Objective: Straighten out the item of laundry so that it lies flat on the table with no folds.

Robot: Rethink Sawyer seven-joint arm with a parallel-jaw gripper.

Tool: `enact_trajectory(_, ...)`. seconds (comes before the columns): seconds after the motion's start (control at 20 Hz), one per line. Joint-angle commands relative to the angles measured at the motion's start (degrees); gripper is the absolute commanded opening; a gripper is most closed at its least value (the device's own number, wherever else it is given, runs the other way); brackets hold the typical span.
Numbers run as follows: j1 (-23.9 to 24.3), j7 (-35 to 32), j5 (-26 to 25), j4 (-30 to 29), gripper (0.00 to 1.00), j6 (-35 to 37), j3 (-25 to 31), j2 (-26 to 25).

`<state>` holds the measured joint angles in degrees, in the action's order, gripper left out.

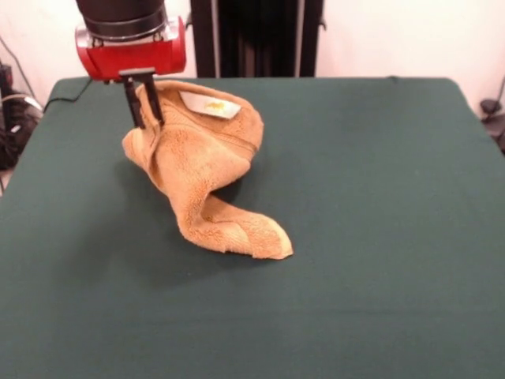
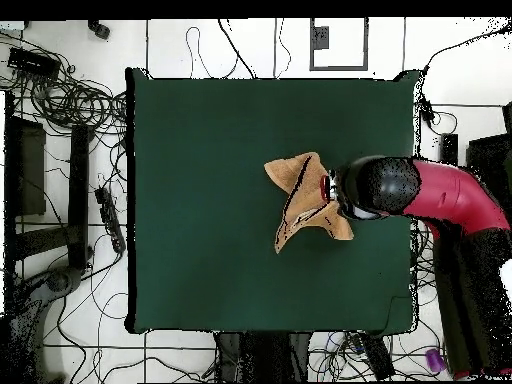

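Note:
The item of laundry (image 1: 207, 170) is an orange-tan terry towel, bunched and partly lifted off the table (image 1: 379, 237). Its upper left part is pulled up, while a twisted tail trails down to the green cloth at the front. A small white label (image 1: 207, 105) shows near its top. My gripper (image 1: 146, 118) comes down from the red wrist and is shut on the towel's raised left edge. From overhead, the towel (image 2: 300, 195) lies right of the table's centre (image 2: 200, 200) with the gripper (image 2: 330, 188) at its right side.
The red and black arm (image 2: 450, 195) reaches in over the table's right edge in the overhead view. Cables and equipment (image 2: 70, 100) lie on the floor around the table. A black stand (image 1: 252, 35) rises behind the far edge.

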<state>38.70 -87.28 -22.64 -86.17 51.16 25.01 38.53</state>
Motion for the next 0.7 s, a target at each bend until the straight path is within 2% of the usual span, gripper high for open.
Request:
enact_trajectory(0.05, -1.4, 2.3, -0.6, -8.6, 0.0, -4.4, 3.4, 1.4)
enact_trajectory(0.4, -2.8, -3.9, 0.2, -14.9, 0.0, -9.3, 1.5, 6.0)
enact_trajectory(0.7, -3.1, -5.6, 1.4, -17.7, 0.0, -10.9, 0.9, 7.3)
